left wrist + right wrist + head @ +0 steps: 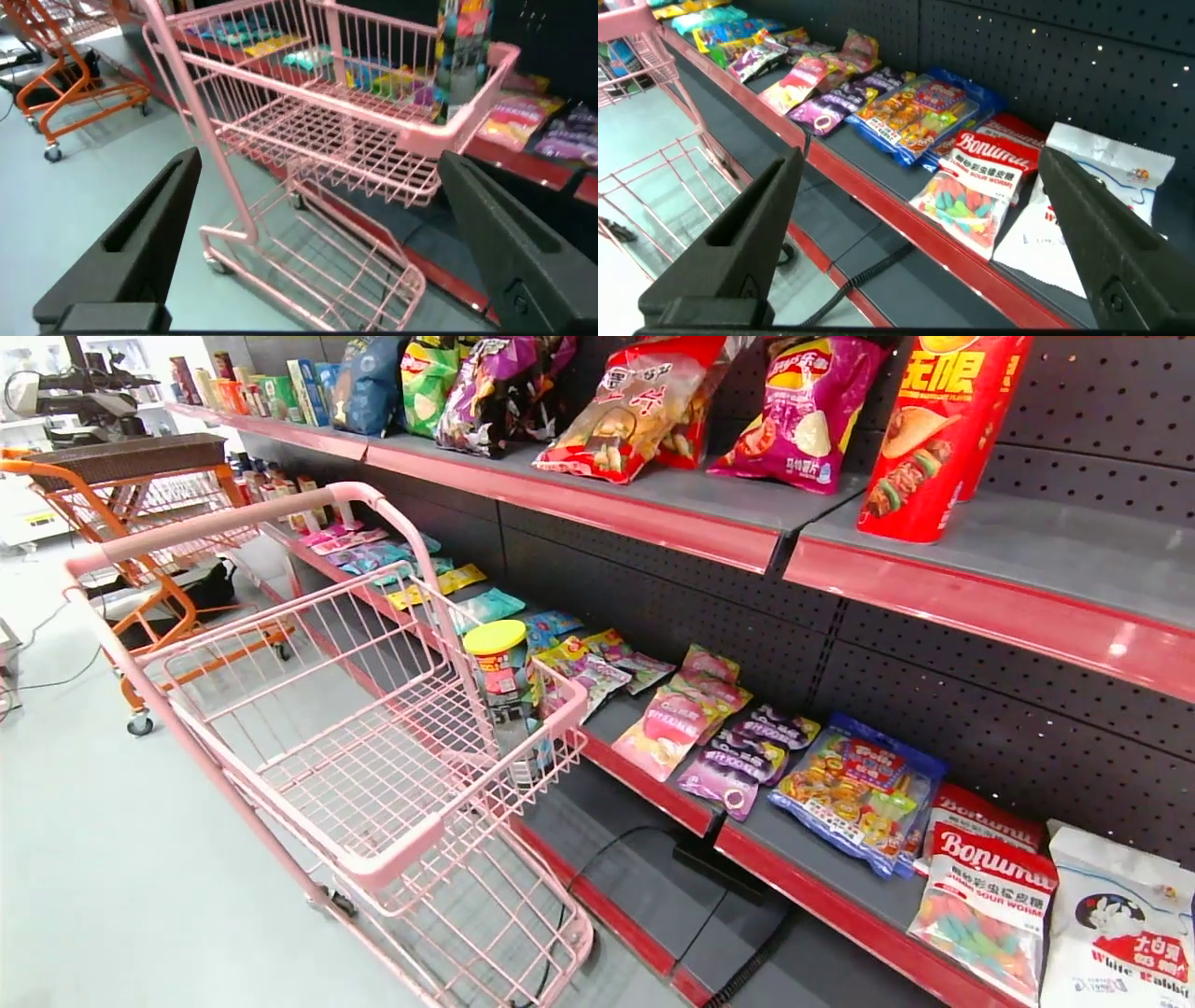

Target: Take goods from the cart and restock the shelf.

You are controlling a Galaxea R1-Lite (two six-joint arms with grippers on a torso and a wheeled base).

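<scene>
- At the shelf-side corner of the pink cart [392, 854], a tall canister [499, 681] with a yellow lid stands upright against the wire wall.
- Handling, as judged: rigid cylinder, fairly light, with a smooth wrap that is likely slippery. Grasp mid-body, across the diameter, below the lid.
- Left end effector [318, 233]: fingers spread wide, empty, facing the cart.
- Right end effector [915, 233]: fingers spread wide, empty, facing the lower shelf [878, 198] of candy bags [915, 112].

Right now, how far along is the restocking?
Done: unclear; the lower shelf already holds candy bags. In hand: nothing, the left claw and right claw are both open and empty. Left: one yellow-lidded canister stands in the pink cart, not yet picked.
</scene>
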